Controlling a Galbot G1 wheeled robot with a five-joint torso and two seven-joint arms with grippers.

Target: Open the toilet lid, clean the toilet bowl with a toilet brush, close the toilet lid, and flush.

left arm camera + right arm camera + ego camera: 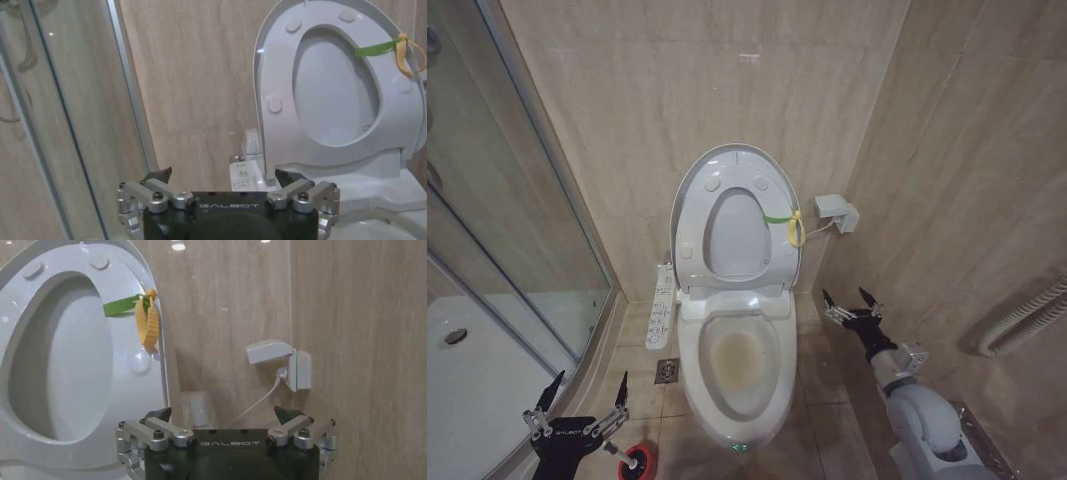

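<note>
The toilet lid (737, 235) stands upright against the wall, with the ring seat (692, 225) raised against it. Below them the toilet bowl (739, 365) lies uncovered, its inside stained yellowish-brown. The lid (333, 95) also fills part of the left wrist view, and the lid (67, 365) appears in the right wrist view. The toilet brush (617, 453) sits in a red cup holder (645, 462) on the floor left of the bowl. My left gripper (587, 385) hangs open just above it, holding nothing. My right gripper (847, 298) is open and free, right of the bowl's rear.
A green strap with a yellow loop (793, 225) hangs on the seat's right edge. A wall box with a cable (837, 212) is right of the toilet. A control panel (662, 305) and floor drain (666, 372) are left of the bowl. The glass shower screen (517, 230) stands on the left.
</note>
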